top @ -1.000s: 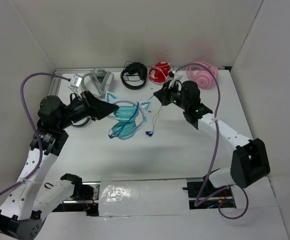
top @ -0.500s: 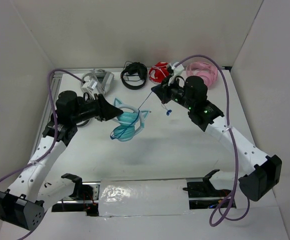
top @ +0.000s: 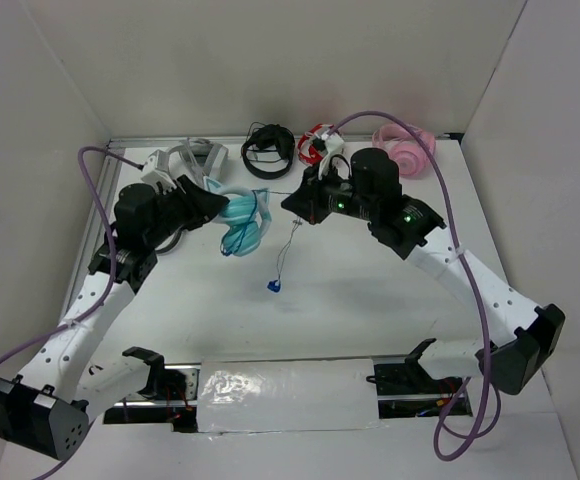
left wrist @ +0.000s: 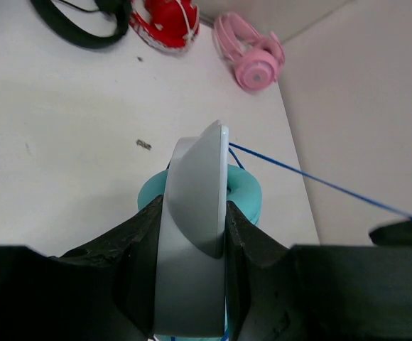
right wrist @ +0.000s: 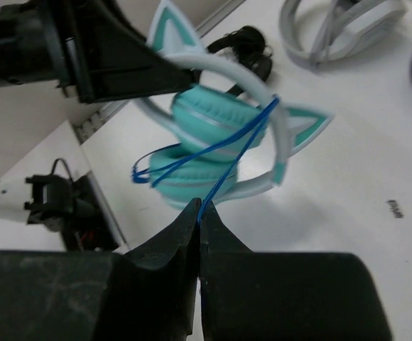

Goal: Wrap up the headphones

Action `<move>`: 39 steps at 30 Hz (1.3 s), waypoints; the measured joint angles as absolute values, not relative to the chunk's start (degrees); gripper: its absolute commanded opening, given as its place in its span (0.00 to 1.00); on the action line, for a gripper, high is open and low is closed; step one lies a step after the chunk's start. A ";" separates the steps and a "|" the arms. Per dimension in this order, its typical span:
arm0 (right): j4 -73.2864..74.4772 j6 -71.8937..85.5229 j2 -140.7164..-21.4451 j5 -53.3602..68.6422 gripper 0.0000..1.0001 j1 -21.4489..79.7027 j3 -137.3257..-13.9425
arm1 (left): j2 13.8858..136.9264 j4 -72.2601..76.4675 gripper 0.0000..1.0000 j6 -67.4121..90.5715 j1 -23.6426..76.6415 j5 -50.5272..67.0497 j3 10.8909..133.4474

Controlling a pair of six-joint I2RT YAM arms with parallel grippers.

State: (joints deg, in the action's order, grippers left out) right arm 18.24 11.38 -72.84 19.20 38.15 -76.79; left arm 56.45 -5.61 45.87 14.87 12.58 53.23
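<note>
Left of centre in the top view, the teal cat-eared over-ear headphones [top: 238, 235] were held by the left gripper [left wrist: 192, 220] clamping their headband. Immediately right, the right gripper [right wrist: 200, 206] pinched their thin dark-blue cable [right wrist: 220, 153], which ran leftward across the cups.

The top view is bright and even, with light that comes from above. The white table [top: 370, 310] and the walls throw it back, so the shadows under the arms are soft and pale. The shiny strip [top: 280, 385] at the near edge gives glare (small white patches).

In the left wrist view the teal headphones [left wrist: 199, 170] sit very near the lens and look soft. The left gripper [left wrist: 193, 213] is dark with little detail, while the far pink headphones [left wrist: 252, 53] are sharper.

In the right wrist view the right gripper [right wrist: 199, 209] is black and blurred. The teal cups look a little smeared, yet the blue cable [right wrist: 220, 179] is a clear line.
</note>
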 measured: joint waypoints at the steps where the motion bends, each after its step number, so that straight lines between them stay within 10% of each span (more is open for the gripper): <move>1: 18.26 12.36 -73.08 20.86 0.09 38.24 -76.79 | 56.45 -4.97 0.00 46.92 14.94 11.03 52.82; 20: 7.11 20.12 -85.30 52.58 0.26 48.93 -76.29 | 64.40 -0.03 0.00 64.88 20.32 -8.71 55.35; 39: -14.92 11.00 -64.05 6.81 0.70 57.30 -40.40 | 58.65 1.74 0.00 64.55 21.54 -1.43 68.93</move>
State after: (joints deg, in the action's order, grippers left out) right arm -14.92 11.00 -64.05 6.81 57.30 -40.40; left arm 58.65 1.74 64.55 21.54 -1.43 68.93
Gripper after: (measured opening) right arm 0.664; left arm 0.446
